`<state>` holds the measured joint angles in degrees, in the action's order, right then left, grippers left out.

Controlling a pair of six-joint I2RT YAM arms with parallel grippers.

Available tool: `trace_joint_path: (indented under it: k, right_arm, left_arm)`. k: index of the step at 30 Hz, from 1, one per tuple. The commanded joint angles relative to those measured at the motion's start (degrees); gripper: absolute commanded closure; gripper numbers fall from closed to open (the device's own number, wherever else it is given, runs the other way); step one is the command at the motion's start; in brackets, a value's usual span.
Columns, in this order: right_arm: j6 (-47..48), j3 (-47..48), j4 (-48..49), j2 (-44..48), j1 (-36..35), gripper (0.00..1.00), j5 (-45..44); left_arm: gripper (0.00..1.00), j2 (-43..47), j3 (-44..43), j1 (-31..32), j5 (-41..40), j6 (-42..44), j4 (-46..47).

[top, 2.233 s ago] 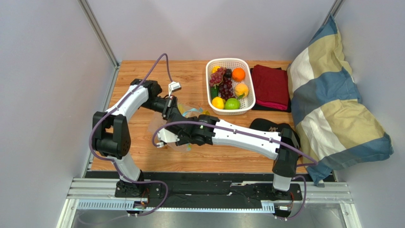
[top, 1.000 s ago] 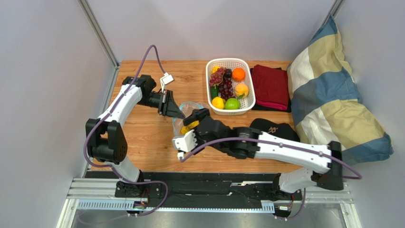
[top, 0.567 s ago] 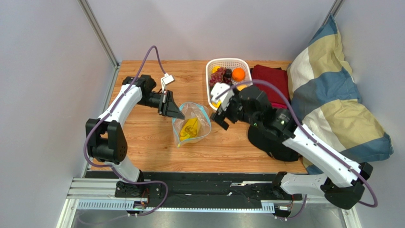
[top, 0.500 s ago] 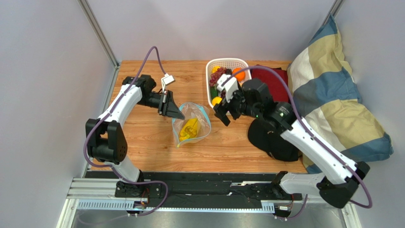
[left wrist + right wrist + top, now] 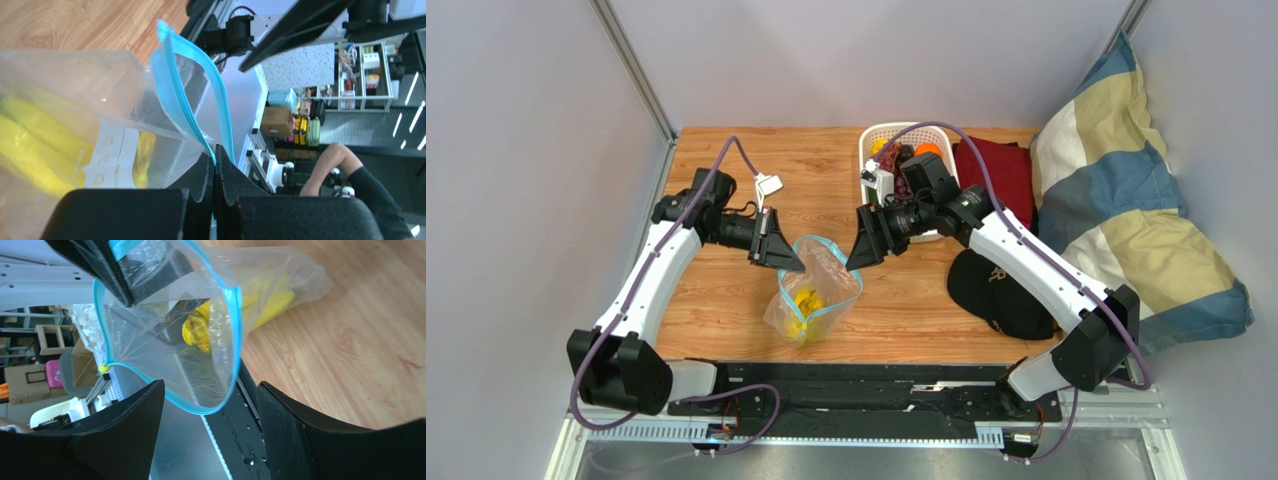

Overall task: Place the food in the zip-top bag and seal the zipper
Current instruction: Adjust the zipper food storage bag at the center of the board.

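The clear zip-top bag [image 5: 814,290] hangs above the wood table with yellow bananas [image 5: 804,302] inside. Its teal-blue zipper [image 5: 172,85] rims the open mouth. My left gripper [image 5: 792,266] is shut on the zipper edge at the bag's left corner [image 5: 214,159] and holds the bag up. My right gripper [image 5: 854,262] is open and empty, its jaws spread just right of the bag's mouth [image 5: 210,405]. The bananas also show through the plastic in the right wrist view [image 5: 200,330]. More fruit sits in the white basket [image 5: 867,150], mostly hidden by my right arm.
A dark red cloth [image 5: 1001,165] lies right of the basket. A black cap [image 5: 1001,290] sits on the table at the right. A blue and cream pillow [image 5: 1126,220] leans on the right wall. Grey walls close in the table.
My right arm rose a little and is now at the bag's right side. My left gripper lifted the bag off the table and drew it nearer.
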<state>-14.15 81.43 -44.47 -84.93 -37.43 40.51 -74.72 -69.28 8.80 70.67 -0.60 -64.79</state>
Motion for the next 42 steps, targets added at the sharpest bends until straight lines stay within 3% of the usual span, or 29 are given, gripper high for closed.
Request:
trace_joint_path:
  k: [1,8,13,15,16,17,19,21,22,25,29,34,37,38,42]
  right_arm:
    - [-2.72,0.14,3.15,2.82,-0.63,0.29,6.25]
    - [-1.05,-1.19,4.48,0.91,-2.82,0.20,-0.94]
    - [-0.53,4.52,0.53,-5.68,-3.00,0.21,-2.36]
    - [0.35,5.32,0.52,-6.92,-2.91,0.34,-3.59]
    - [1.05,6.63,0.44,-7.36,-3.00,0.46,-4.03]
    - [1.93,7.51,-0.35,-7.80,-2.91,0.73,-4.99]
    - [4.74,9.97,-1.49,-9.46,-2.82,1.00,-5.88]
    - [7.54,15.58,-2.81,-11.82,-2.65,1.00,-8.24]
    - [7.82,17.78,-2.90,-12.71,-2.47,1.00,-9.30]
    - [8.18,29.54,-4.57,-18.15,-1.33,1.00,-12.21]
    - [7.39,38.45,-8.62,-24.66,-1.33,1.00,-10.90]
    - [7.65,46.53,-10.19,-34.59,-1.50,1.00,-6.69]
    - [7.73,49.35,-9.15,-34.00,-1.42,1.00,-5.71]
    - [8.69,49.44,-8.97,-33.38,-1.33,1.00,-6.32]
    - [9.76,47.60,-7.56,-35.74,-0.81,1.00,-6.24]
  left_arm:
    - [1.00,4.31,2.21,-0.53,-3.96,-10.91,9.51]
    - [1.00,6.43,3.53,-1.15,-3.00,-12.75,11.97]
    - [1.00,6.34,2.66,-2.38,-3.35,-13.28,13.02]
    - [1.00,6.78,2.48,-2.38,-3.96,-14.25,15.22]
    - [1.00,6.95,2.39,-2.38,-5.79,-15.30,16.09]
    - [1.00,7.22,2.30,-2.38,-7.20,-15.83,16.80]
    - [1.00,7.92,1.87,-2.47,-13.24,-18.28,19.43]
    - [1.00,8.97,0.47,-2.38,-18.87,-18.65,20.23]
    - [1.00,8.98,-2.33,-2.38,-27.09,-18.04,19.63]
    - [1.00,7.31,-11.28,-2.38,-39.68,-10.95,12.25]
    - [1.00,4.06,-14.83,-1.94,-49.03,-5.20,7.06]
    - [0.95,-3.58,-16.76,-1.42,-46.51,-4.68,5.47]
    - [0.83,-3.60,-17.21,-1.41,-44.31,-4.50,6.43]
    - [0.70,-3.51,-16.60,-1.41,-44.31,-4.84,8.00]
    - [0.61,-6.83,-15.62,-1.41,-45.09,-7.13,8.98]
